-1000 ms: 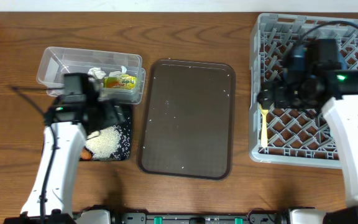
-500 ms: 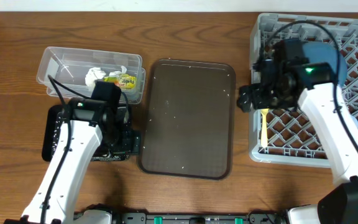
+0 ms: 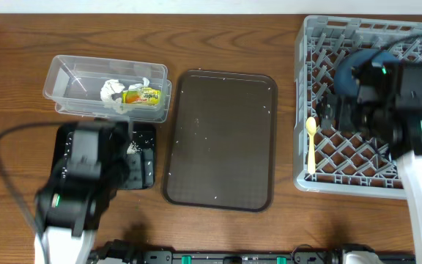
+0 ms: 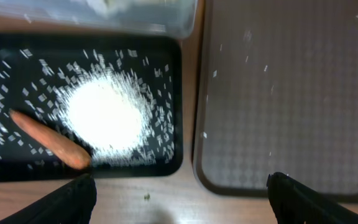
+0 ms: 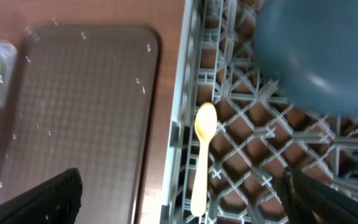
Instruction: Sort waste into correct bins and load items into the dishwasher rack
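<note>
As before, spoon (image 3: 311, 145) in rack (image 3: 357, 29)

Clear plastic rectangular tub (image 3: 72, 79) at ten o'clock holds crumpled white tissue (image 3: 112, 89) and yellow-green printed wrapper (image 3: 142, 96). Shallow black tray (image 4: 171, 142) at eight holds white rice grains (image 4: 104, 115) and a thin orange-brown stick (image 4: 48, 140). Grey lattice rack (image 3: 321, 37) at three holds pale yellow spoon (image 5: 202, 155) and dark blue plate (image 5: 316, 56).

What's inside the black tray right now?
A heap of white rice grains and an orange-brown food stick lie in the black tray. Overhead, the left arm covers most of it.
</note>
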Tool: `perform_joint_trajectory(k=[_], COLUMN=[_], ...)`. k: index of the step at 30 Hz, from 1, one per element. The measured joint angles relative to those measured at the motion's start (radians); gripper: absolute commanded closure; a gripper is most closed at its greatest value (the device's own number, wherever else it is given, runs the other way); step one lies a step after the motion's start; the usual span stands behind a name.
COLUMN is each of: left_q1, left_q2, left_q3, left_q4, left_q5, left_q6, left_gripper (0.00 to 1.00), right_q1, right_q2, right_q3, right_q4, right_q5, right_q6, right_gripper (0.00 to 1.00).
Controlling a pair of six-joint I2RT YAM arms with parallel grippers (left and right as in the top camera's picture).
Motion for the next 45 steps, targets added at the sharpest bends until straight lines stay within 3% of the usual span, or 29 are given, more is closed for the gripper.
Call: perform_joint_trajectory(k=[3, 5, 7, 14, 28, 45], left_q1=[0.0, 0.0, 0.0, 0.0, 0.0, 0.0], left_q2=[-0.124, -0.198, -0.248, -0.267, -0.267, -0.267], left_q3=[-0.039, -0.055, -0.063, -0.071, -0.071, -0.071], left_q4=[0.028, 0.035, 0.047, 0.118, 0.116, 0.116], left_q5=[-0.016, -0.044, -0.069, -0.107, -0.111, -0.111], left_q6=[-0.012, -0.031, -0.048, -0.071, -0.071, -0.071], left_gripper=[0.11, 0.04, 0.04, 0.03, 0.02, 0.02], right_q1=[0.0, 0.0, 0.0, 0.0, 0.0, 0.0], right_q2=[-0.154, -0.26, -0.358, -0.575, -0.592, -0.594], right_q3=[-0.133, -0.216, -0.282, -0.403, -0.413, -0.415], right_q4=[0.087, 0.111, 0.121, 0.112, -0.059, -0.08], right_q5=[0.018, 0.053, 0.101, 0.19, 0.209, 0.212], right_q6=[0.005, 0.019, 0.039, 0.074, 0.082, 0.082], right_gripper=[0.01, 0.01, 0.01, 0.01, 0.01, 0.01])
